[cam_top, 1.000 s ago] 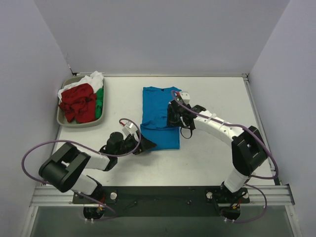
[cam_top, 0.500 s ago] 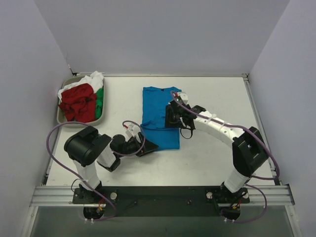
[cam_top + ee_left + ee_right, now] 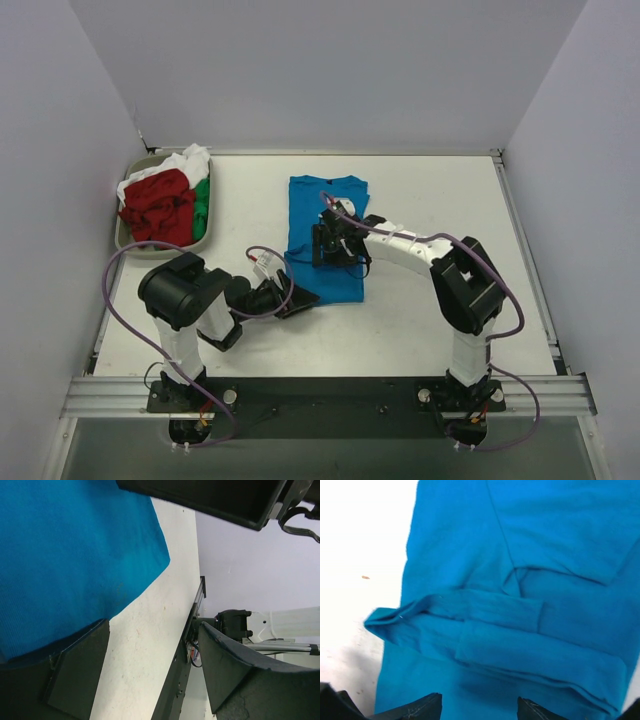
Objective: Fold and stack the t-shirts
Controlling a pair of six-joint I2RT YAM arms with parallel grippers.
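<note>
1. the blue shirt (image 3: 312,215) lies flat on the table (image 3: 420,320), in the middle of the top view. it appears part folded: narrowed to a strip, with a tucked band of cloth across it in the right wrist view.
2. the red shirt (image 3: 158,205), green shirt (image 3: 203,205) and white shirt (image 3: 185,160) sit crumpled in the tray (image 3: 124,240) at the upper left. none of them is folded.
3. so i judge the task is early. one shirt is mid-fold, three are untouched, and no stack is started.
4. the blue shirt's long axis runs up and down the top frame. a shallow notch on its upper edge looks like the neck, so it likely points up the frame, hem toward the bottom. i cannot be sure of that.
5. the left gripper (image 3: 300,298) is at the shirt's lower left corner. its jaws stand wide apart, with bare table between the tips. the cloth edge lies by the base of one finger, and nothing looks pinched.
6. the right gripper (image 3: 477,705) hangs over the middle of the shirt, just above the tucked band. its jaws are apart and hold nothing.
7. what is left, as i judge it: fold the blue strip across its length, then fold the other three shirts and pile them all.
</note>
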